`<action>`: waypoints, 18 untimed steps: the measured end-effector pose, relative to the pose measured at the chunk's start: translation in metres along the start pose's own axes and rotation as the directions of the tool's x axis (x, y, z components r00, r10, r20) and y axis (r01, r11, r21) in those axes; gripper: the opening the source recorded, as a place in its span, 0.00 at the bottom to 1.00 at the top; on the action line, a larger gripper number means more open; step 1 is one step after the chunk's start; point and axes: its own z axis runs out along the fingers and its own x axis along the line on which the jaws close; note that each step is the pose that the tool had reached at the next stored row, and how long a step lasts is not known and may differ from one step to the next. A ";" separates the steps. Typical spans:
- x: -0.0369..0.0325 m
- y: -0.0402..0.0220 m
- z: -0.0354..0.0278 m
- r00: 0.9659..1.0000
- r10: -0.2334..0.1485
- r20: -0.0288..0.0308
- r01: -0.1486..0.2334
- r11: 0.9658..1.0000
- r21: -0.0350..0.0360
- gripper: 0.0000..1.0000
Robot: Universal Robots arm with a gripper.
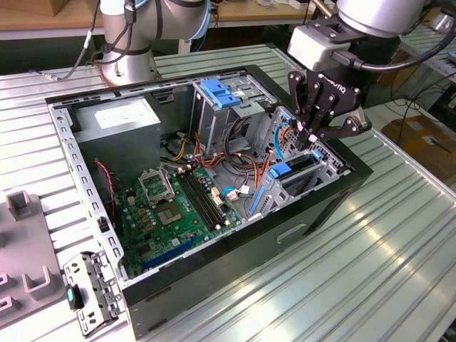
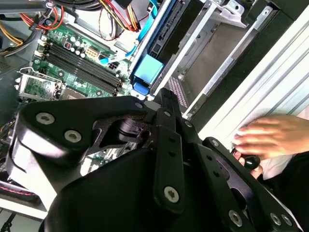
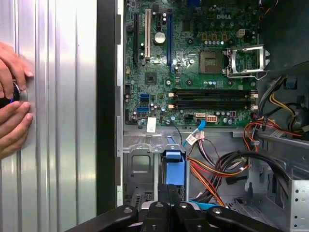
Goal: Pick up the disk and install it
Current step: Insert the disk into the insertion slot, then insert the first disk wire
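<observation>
In the exterior view the tool (image 1: 308, 135) hangs over the open computer case (image 1: 214, 285), fingers pinched narrow with nothing between them. The disk (image 1: 282, 169) stands on edge in the drive cage just below, at about seven o'clock from the tips. In the second wrist view the disk (image 2: 147, 70) lies just beyond the tool (image 2: 163, 96), a person's hand (image 2: 273, 137) resting on the tabletop (image 2: 289, 72) beside the case. In the first wrist view the disk (image 3: 175, 169) sits just ahead of the tool (image 3: 167, 195), apart from it.

Motherboard (image 1: 178, 206) green; disk (image 1: 285, 171) rail blue, body seemingly dark; table (image 1: 370, 242) ribbed silver.
</observation>
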 end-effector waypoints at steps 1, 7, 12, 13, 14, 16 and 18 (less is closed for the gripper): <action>0.0011 0.0001 0.0033 1.000 0.000 0.000 0.000 1.000 0.000 0.11; 0.0038 0.0003 0.0144 1.000 0.000 0.000 0.000 1.000 0.000 0.11; 0.0038 0.0003 0.0147 1.000 0.000 0.000 0.000 1.000 0.000 0.11; 0.0038 0.0003 0.0147 1.000 0.000 0.000 0.000 1.000 0.000 0.11; 0.0038 0.0003 0.0147 1.000 0.000 0.000 0.000 1.000 0.000 0.11; 0.0038 0.0003 0.0147 1.000 0.000 0.000 0.000 1.000 0.000 0.11; 0.0038 0.0003 0.0148 1.000 0.000 0.000 0.000 1.000 0.000 0.11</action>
